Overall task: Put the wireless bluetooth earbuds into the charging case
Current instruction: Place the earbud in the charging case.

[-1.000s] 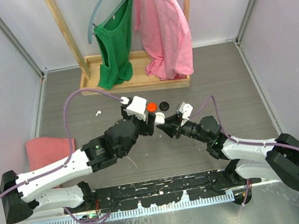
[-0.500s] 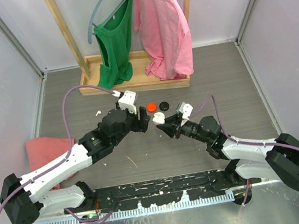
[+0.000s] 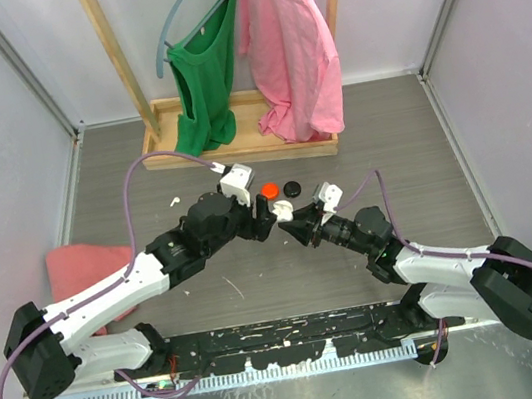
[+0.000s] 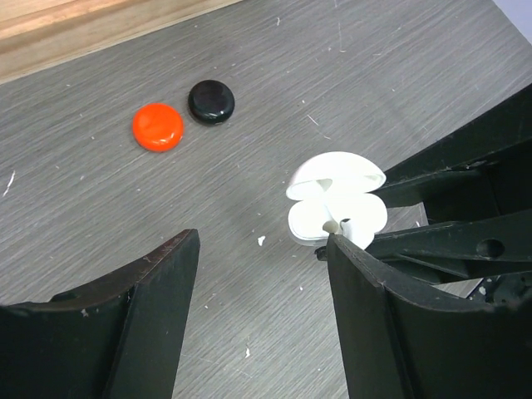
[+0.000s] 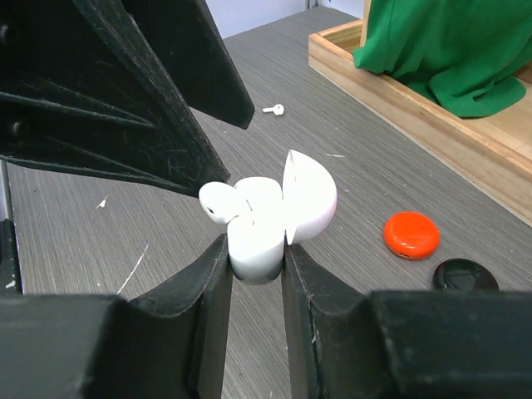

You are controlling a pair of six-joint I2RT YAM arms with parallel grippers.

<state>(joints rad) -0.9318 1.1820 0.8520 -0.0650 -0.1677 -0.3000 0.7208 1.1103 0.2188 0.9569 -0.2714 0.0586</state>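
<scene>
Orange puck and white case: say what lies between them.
Bare grey table lies between the orange puck and the white case, as the left wrist view shows; the black puck sits aside.

Case [image 5: 268, 223] base behind right gripper [image 5: 253, 258]

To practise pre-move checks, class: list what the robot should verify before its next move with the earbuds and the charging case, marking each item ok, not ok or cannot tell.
1. Charging case clamped in the right end effector: ok.
2. Lid open: ok.
3. First earbud fully seated: cannot tell; it pokes out at the case's edge.
4. Second earbud in the case: not ok; it lies on the table.
5. Left end effector open and empty: ok.
6. Orange puck and black puck clear of both end effectors: ok.
</scene>
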